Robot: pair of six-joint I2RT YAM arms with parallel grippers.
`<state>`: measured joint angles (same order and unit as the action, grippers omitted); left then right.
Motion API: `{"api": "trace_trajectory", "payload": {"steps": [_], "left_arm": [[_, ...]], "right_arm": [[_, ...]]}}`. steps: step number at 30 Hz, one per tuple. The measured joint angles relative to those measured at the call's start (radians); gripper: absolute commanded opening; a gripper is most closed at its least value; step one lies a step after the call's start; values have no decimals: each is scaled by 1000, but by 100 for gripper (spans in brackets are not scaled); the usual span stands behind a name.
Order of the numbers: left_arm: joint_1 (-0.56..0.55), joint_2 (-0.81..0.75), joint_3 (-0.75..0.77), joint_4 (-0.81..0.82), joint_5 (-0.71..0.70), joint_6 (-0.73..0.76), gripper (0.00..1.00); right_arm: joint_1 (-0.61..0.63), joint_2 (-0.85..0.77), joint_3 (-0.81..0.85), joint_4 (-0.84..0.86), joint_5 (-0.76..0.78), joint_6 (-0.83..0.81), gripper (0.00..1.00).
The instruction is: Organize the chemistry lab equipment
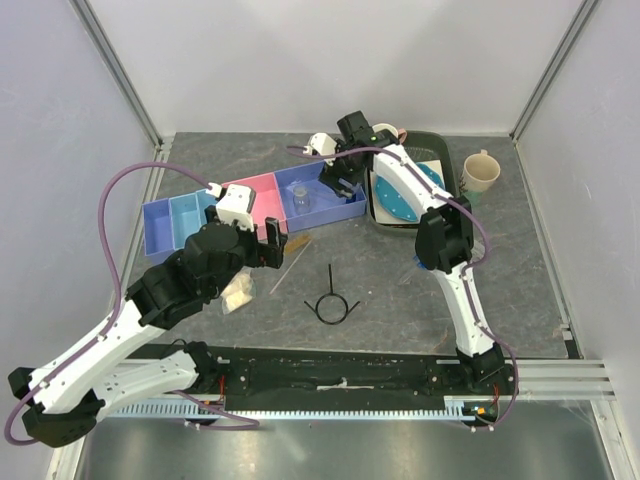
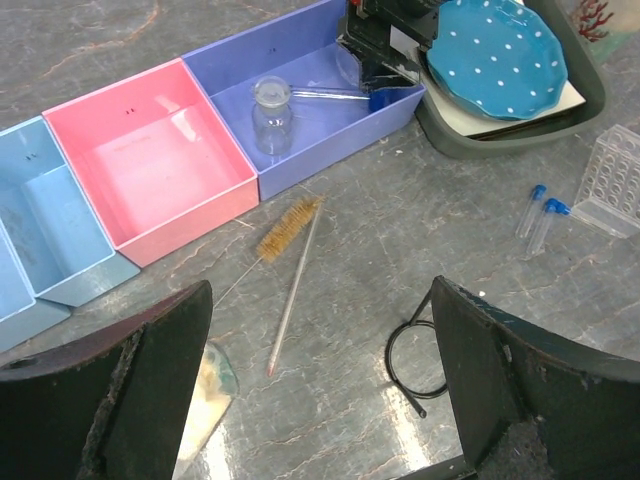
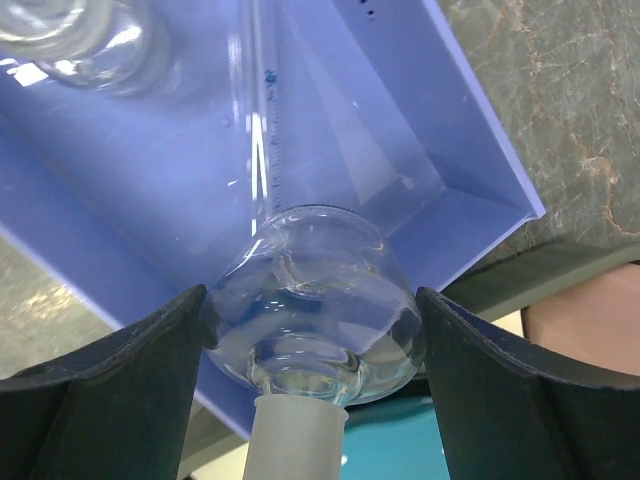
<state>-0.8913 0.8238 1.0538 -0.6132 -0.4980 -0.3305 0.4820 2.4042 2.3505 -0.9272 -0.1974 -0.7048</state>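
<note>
The round clear flask (image 3: 320, 270) sat low in the purple compartment (image 3: 440, 110) at the right end of the tray row (image 1: 160, 225), toward the far edge of the table (image 1: 520, 280). The fingers of the right gripper (image 3: 312, 310) were clamped on it, and the blue-based cylinder (image 2: 378, 97) lay in the same compartment. This looked like the set-down step. Next the jaws would need to part and lift straight out without nudging the cylinder. The left gripper (image 2: 320, 340) hovered wide open and empty over the thin rod (image 2: 295, 290) and brush (image 2: 288, 228) near the table's middle.
</note>
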Motion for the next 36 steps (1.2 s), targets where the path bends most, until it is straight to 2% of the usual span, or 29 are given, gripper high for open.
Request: {"api": "trace_trajectory", "payload": {"steps": [8, 14, 20, 25, 28, 36], "left_arm": [[16, 2, 0, -12, -34, 0, 96], [30, 19, 0, -14, -43, -1, 96], [38, 31, 0, -14, -42, -1, 96], [42, 32, 0, -13, -42, -1, 96], [44, 34, 0, -13, -42, -1, 96], [45, 34, 0, -13, -40, 0, 95]], "right_arm": [[-4, 54, 7, 124, 29, 34, 59], [-2, 105, 8, 202, 42, 45, 67], [-2, 117, 8, 241, 50, 55, 84], [-2, 117, -6, 261, 55, 62, 95], [-2, 117, -11, 273, 60, 67, 98], [-2, 117, -18, 304, 61, 92, 98]]}}
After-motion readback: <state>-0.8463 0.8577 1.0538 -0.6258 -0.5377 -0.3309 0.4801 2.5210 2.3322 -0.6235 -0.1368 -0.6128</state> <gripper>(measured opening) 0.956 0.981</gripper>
